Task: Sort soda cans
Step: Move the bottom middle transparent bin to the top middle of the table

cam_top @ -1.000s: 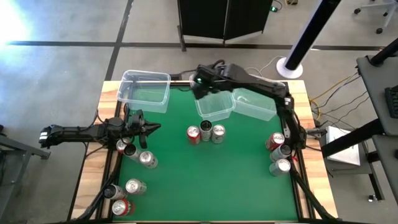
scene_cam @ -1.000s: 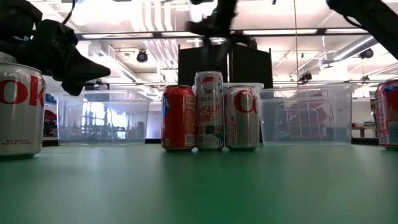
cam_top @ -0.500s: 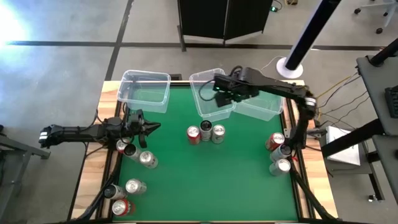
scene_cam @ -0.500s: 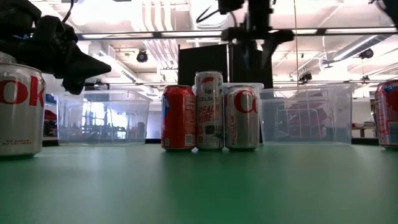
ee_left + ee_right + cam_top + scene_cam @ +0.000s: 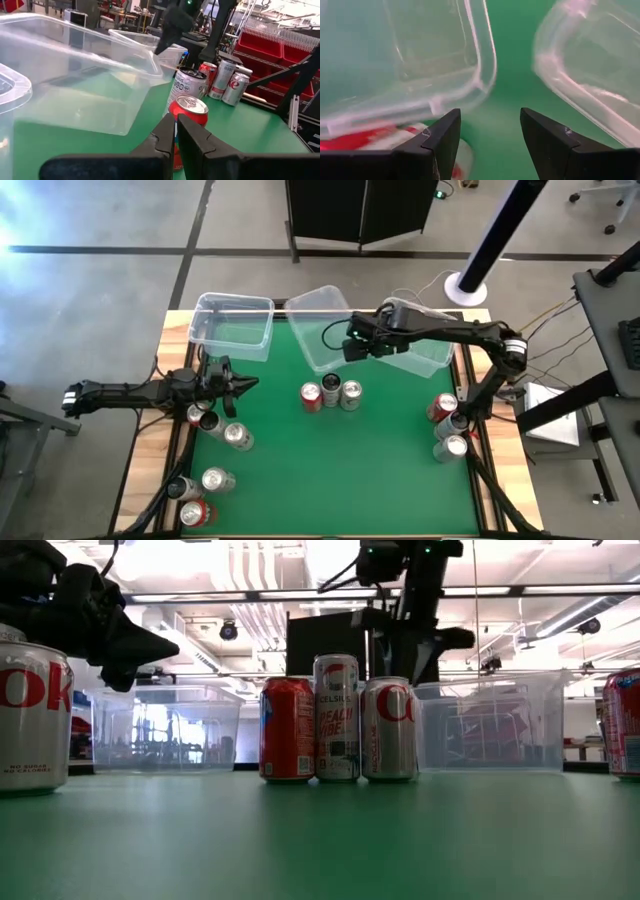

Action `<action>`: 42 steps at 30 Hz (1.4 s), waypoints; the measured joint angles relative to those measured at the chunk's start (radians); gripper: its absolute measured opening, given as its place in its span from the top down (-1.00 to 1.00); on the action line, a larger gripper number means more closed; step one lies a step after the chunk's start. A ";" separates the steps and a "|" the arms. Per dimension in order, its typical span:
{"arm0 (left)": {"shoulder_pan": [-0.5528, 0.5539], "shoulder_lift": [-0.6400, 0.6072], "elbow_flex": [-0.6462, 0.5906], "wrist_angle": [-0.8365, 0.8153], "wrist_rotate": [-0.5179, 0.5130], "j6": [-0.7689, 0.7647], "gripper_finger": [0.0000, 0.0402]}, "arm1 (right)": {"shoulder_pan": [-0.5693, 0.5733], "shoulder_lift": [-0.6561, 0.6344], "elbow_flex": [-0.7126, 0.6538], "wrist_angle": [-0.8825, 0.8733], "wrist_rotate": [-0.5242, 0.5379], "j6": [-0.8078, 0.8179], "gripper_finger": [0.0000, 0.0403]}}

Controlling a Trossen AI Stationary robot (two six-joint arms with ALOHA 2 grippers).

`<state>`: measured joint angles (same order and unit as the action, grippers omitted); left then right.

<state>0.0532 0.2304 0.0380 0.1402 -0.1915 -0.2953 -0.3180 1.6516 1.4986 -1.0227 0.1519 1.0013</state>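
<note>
Right claw [image 5: 345,347] is over the far middle of the worktop [image 5: 340,470], fingers [image 5: 440,145] spread wide, nothing between them. It sits at the gap between two clear bins: the middle bin [image 5: 328,328], skewed off square, and the right bin [image 5: 420,348] near the far right corner. In the low view the claw [image 5: 415,635] hangs above and behind the centre cans.

Left claw [image 5: 243,385] is at the left edge, fingers [image 5: 162,137] pressed nearly together, only a thin slit between them, gripping nothing. A red can [image 5: 186,117] stands just beyond its tips, a silver can [image 5: 187,85] behind that.

Left bin [image 5: 233,325] is at the far left corner.

Cans:
- Three upright in a row at worktop centre, touching or nearly so: red [image 5: 287,728], tall silver [image 5: 336,717], silver with red lettering [image 5: 390,728].
- Cluster near the left claw along the left edge [image 5: 218,425]; all stand upright.
- Three more at the near left corner [image 5: 200,498], one red.
- Three at the right edge [image 5: 449,428], the farthest one red.
</note>
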 joint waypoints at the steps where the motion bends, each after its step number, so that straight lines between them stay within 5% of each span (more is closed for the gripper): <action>1: 0.000 0.000 0.000 -0.001 -0.001 -0.001 0.98 | 0.000 0.000 0.000 0.025 -0.008 -0.005 0.00; 8: 0.000 0.002 0.000 0.001 -0.001 -0.001 0.98 | 0.000 -0.012 0.030 0.071 -0.020 -0.161 0.00; 20: 0.000 0.004 0.000 0.001 -0.001 0.052 0.98 | 0.101 -0.004 0.119 0.170 -0.052 -1.162 0.00; 25: 0.000 0.004 0.000 0.018 -0.001 0.055 0.98 | 0.099 0.052 0.118 0.168 -0.133 -1.323 0.04; 31: 0.000 0.003 0.000 0.075 -0.009 0.094 0.98 | 0.086 0.105 0.127 0.163 -0.092 -1.488 0.09; 38: 0.001 0.004 0.000 0.229 -0.036 0.177 0.98 | 0.075 0.127 0.184 0.168 -0.087 -1.568 0.13; 42: 0.001 0.004 0.015 0.278 -0.038 0.206 0.98 | 0.039 0.163 0.183 0.157 -0.187 -1.551 0.14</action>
<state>0.0544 0.2344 0.0531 0.4186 -0.2295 -0.0890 -0.2786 1.8147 1.6817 -0.8656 -0.0347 -0.5500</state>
